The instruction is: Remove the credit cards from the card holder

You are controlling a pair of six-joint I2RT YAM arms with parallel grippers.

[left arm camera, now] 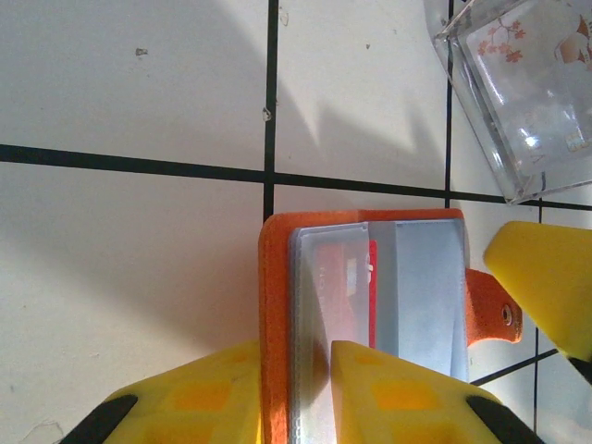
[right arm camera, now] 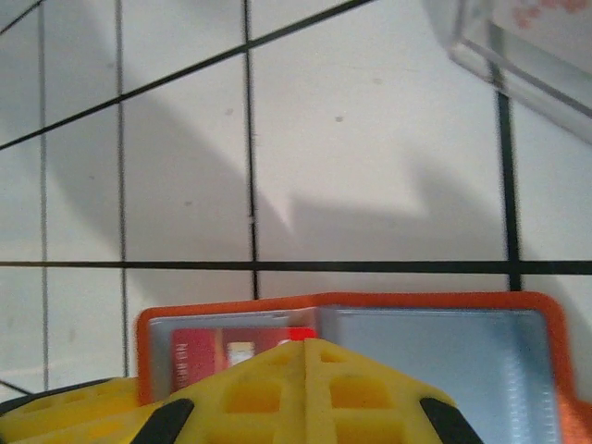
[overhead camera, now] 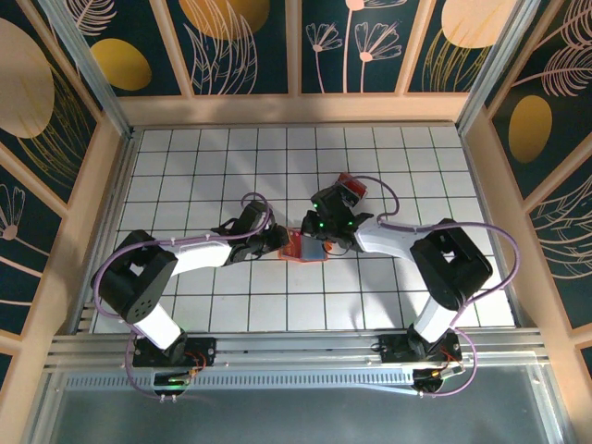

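Card holder lay open and flat on the white tiled table, near the middle, with a gripper at each side of it. In the left wrist view it showed an orange rim and a blue-grey inside. A red card sat behind a clear sleeve on the left half. An orange tab with a metal snap stuck out from the right edge.

Left gripper was clamped on the near-left edge of the card holder. One yellow finger sat outside the orange rim and the other lay over the clear sleeve, with rim and sleeve pinched between them (no gap seen at either pad). From overhead, this gripper met the holder from the left.

Right gripper was clenched tight, pads together with nothing between them. Its tips sat over the holder's centre fold and hid part of the red card. Whether the tips pressed on the holder could not be told. In the left wrist view one of its yellow fingers lay just beside the tab.

Clear box stood just beyond the holder on the far right, near it but apart. A small blossom print showed through its wall in the left wrist view.
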